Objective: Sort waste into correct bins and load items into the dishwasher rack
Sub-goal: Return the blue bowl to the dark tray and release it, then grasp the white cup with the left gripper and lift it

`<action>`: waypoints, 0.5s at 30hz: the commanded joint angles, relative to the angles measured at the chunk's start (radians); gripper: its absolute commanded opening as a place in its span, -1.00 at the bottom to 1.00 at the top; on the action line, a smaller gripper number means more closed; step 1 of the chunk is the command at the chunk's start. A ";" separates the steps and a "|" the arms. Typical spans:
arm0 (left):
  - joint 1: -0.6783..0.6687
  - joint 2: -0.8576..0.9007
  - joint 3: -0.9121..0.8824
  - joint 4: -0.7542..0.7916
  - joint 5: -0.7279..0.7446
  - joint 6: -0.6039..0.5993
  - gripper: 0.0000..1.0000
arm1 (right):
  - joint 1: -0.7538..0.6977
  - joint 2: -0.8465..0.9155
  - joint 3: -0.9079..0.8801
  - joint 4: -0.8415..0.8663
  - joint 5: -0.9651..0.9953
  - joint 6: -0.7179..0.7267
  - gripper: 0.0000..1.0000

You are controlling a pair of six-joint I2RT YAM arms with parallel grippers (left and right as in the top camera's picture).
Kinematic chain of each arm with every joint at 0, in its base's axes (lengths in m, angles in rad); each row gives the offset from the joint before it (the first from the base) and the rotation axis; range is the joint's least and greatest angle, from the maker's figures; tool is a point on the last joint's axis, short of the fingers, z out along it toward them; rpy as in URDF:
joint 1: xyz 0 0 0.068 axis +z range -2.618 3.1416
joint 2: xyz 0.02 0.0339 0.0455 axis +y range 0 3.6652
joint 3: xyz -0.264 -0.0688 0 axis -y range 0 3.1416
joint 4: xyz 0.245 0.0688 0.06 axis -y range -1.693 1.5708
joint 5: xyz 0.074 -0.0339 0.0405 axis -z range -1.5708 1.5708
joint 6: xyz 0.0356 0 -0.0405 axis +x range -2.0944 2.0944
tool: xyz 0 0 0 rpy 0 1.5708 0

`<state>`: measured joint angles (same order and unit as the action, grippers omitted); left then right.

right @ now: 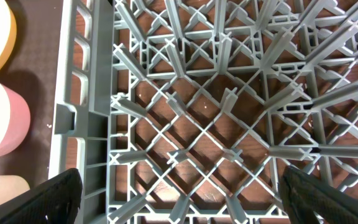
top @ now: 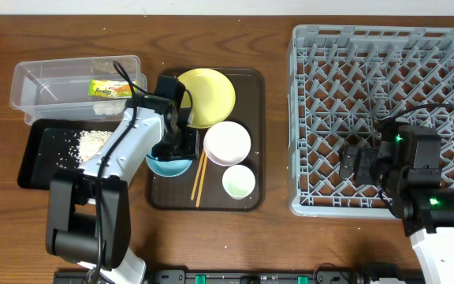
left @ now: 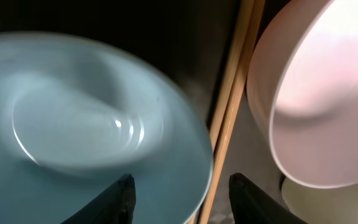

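Note:
The light blue bowl (top: pixel 168 165) sits at the front left of the brown serving tray (top: pixel 254 87), with the yellow plate (top: pixel 208 96), white bowl (top: pixel 227 143), small white cup (top: pixel 239 181) and chopsticks (top: pixel 199 177). My left gripper (top: pixel 180 144) is open and low over the blue bowl's right rim (left: pixel 92 124): one finger is above the bowl, the other beyond the rim by the chopsticks (left: pixel 230 106). My right gripper (top: pixel 355 162) is open and empty above the dishwasher rack (top: pixel 385 47). The wrapper (top: pixel 109 88) lies in the clear box (top: pixel 34 83). Rice scraps (top: pixel 93 140) lie in the black tray (top: pixel 31 162).
The left wrist view shows the white bowl (left: pixel 322 93) and the cup (left: pixel 328 200) just right of the chopsticks. The right wrist view shows the rack's lattice floor (right: pixel 216 124) and its left wall (right: pixel 79 112), with my open fingers (right: pixel 191 199) over them.

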<state>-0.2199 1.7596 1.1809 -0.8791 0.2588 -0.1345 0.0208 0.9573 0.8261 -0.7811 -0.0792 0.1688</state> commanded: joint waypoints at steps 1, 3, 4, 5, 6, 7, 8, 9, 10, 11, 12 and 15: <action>0.000 -0.063 0.056 -0.011 -0.009 -0.001 0.04 | 0.013 -0.008 0.024 0.002 -0.008 0.010 0.98; -0.001 -0.102 0.063 -0.006 -0.006 -0.001 0.04 | 0.013 -0.008 0.024 0.002 -0.007 0.010 0.99; -0.002 -0.123 0.063 -0.003 0.003 0.000 0.04 | 0.013 -0.008 0.024 0.002 -0.007 0.010 0.98; -0.003 -0.142 0.063 -0.002 0.023 0.000 0.03 | 0.013 -0.008 0.024 0.002 -0.007 0.010 0.98; -0.007 -0.162 0.063 -0.003 0.057 0.000 0.03 | 0.012 -0.008 0.024 0.002 -0.007 0.010 0.98; -0.011 -0.174 0.062 -0.003 0.081 0.000 0.04 | 0.012 -0.008 0.024 0.002 -0.007 0.010 0.98; -0.017 -0.181 0.062 -0.005 0.101 0.000 0.04 | 0.013 -0.008 0.024 0.003 -0.007 0.010 0.98; -0.025 -0.185 0.062 -0.008 0.117 0.000 0.04 | 0.012 -0.008 0.024 0.003 -0.007 0.010 0.99; -0.036 -0.185 0.062 -0.015 0.130 -0.001 0.05 | 0.013 -0.008 0.024 0.003 -0.007 0.010 0.99; -0.050 -0.185 0.061 -0.024 0.135 -0.001 0.07 | 0.013 -0.008 0.024 0.002 -0.007 0.010 0.99; -0.061 -0.185 0.057 -0.030 0.134 -0.001 0.08 | 0.013 -0.008 0.024 0.002 -0.007 0.010 0.98; -0.115 -0.185 0.032 -0.034 0.134 -0.001 0.09 | 0.013 -0.008 0.024 -0.001 -0.007 0.010 0.99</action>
<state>-0.2932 1.5719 1.2301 -0.9062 0.3630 -0.1345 0.0208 0.9573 0.8261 -0.7815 -0.0792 0.1688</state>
